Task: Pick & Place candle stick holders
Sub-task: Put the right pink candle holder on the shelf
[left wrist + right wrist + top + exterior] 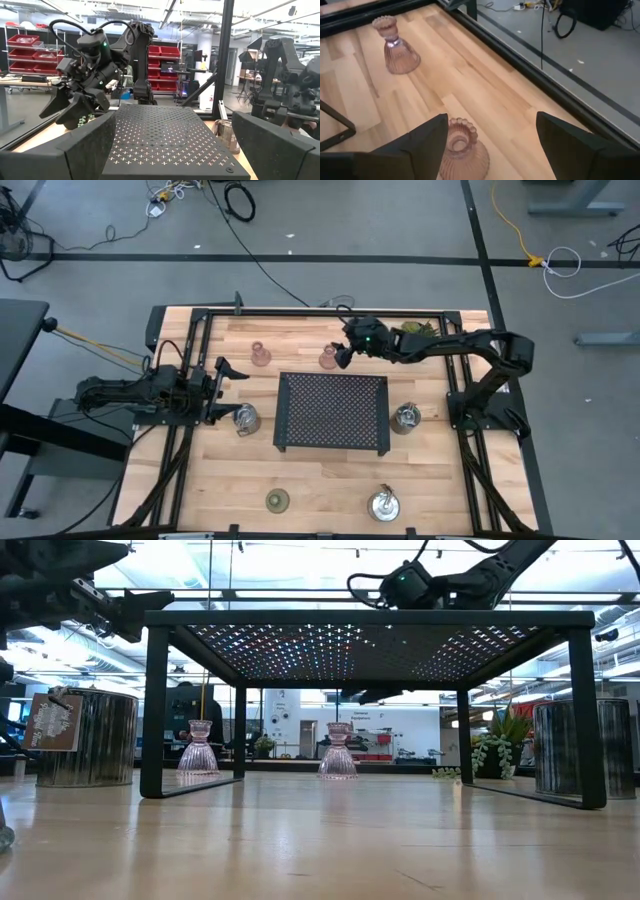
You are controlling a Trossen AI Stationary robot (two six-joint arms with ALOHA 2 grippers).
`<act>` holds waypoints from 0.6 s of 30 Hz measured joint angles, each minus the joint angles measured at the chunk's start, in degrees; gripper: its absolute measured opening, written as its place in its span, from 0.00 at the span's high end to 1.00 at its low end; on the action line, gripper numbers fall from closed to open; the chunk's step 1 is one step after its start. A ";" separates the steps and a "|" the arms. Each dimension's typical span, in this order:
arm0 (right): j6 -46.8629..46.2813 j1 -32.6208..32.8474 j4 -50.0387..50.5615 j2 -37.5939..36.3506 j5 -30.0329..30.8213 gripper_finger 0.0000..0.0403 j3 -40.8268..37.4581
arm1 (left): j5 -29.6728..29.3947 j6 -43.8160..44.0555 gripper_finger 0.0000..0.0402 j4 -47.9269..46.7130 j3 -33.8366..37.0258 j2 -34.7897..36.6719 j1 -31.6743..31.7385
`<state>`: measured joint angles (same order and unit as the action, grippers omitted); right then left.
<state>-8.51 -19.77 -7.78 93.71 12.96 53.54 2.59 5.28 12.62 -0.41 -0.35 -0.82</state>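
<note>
Currently, no candle stick holder rests on the black perforated rectangular metal tray [333, 412], which stands at the centre of the light wooden table [320, 480]; by this evidence, all placements remain to be done, assuming the tray is the destination.

1. Holder positions:
- 2 translucent pink ribbed glass holders stand near the table's far edge. The pink holder toward the left [261, 354] is well clear of both arms. The pink holder toward the right [329, 359] stands just beyond the tray's far edge.
- 2 shiny silver metal canisters, not holders: 1 [245, 419] just beside the tray's left edge, 1 [406, 417] just beside its right edge; 1 [385, 505] shiny silver holder near the table's near edge.
- 1 olive-green round holder [277, 501] sits near the near edge, left of centre.

2. Right gripper [487, 137]: fingers spread apart, hanging over the right-hand pink holder, which shows between them in the right wrist view. No contact is visible. Judged step: approach for the first pick.

3. Left gripper [222, 388]: fingers apart, holding nothing, waiting above the table's left edge, aimed across the tray.

4. A small green leafy plant [415, 328] stands near the far right corner; it is not part of the task.
</note>
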 joint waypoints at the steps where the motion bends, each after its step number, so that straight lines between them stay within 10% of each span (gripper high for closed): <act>1: 0.00 0.00 0.28 0.13 0.03 0.26 0.01 | 0.00 -0.01 0.01 0.00 -0.01 -0.01 -0.01; 18: -3.28 0.09 -3.57 6.37 -2.40 0.26 0.04 | 0.02 -0.11 0.01 0.02 -0.01 0.01 -0.01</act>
<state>-11.79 -19.68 -11.34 100.08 10.57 53.58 2.61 5.17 12.64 -0.43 -0.34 -0.83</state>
